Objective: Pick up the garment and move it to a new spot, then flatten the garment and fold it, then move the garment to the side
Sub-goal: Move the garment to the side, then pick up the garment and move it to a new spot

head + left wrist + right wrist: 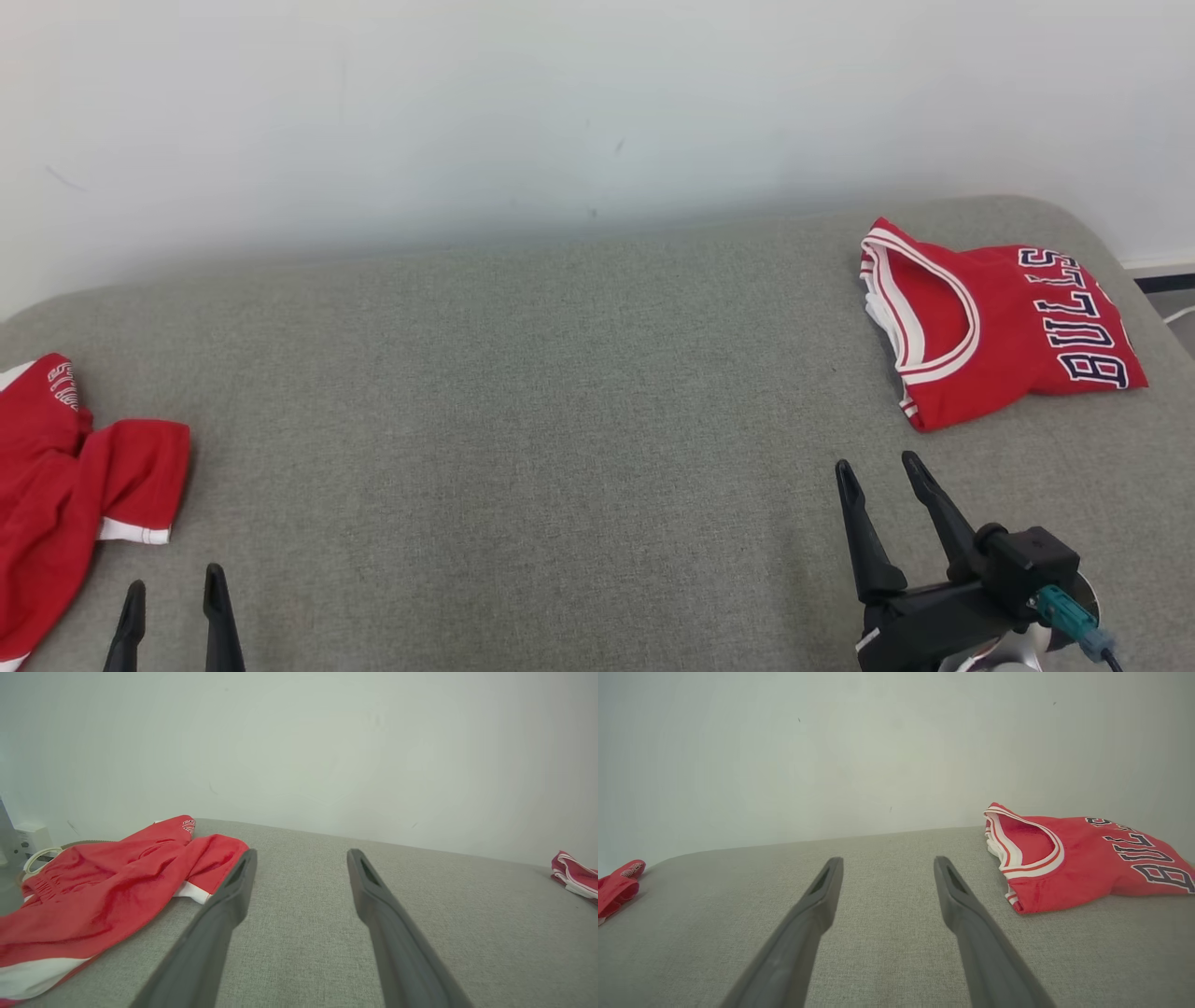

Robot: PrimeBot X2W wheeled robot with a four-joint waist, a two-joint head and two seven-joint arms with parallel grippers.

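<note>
A crumpled red garment [56, 467] with white trim lies at the left edge of the grey fabric surface [560, 392]. In the left wrist view the same garment [107, 886] sits just left of my left gripper [302, 851], which is open and holds nothing. That left gripper [175, 579] shows low at the left, near the garment's sleeve. A folded red jersey [999, 327] with dark lettering rests at the far right. My right gripper [877, 462] stands open and empty a little in front of that jersey [1078, 858].
A pale wall runs behind the surface. The surface's rounded right corner drops off beside the folded jersey, with floor and a cable [1178, 313] beyond. A wide stretch of bare grey fabric lies between the two red pieces.
</note>
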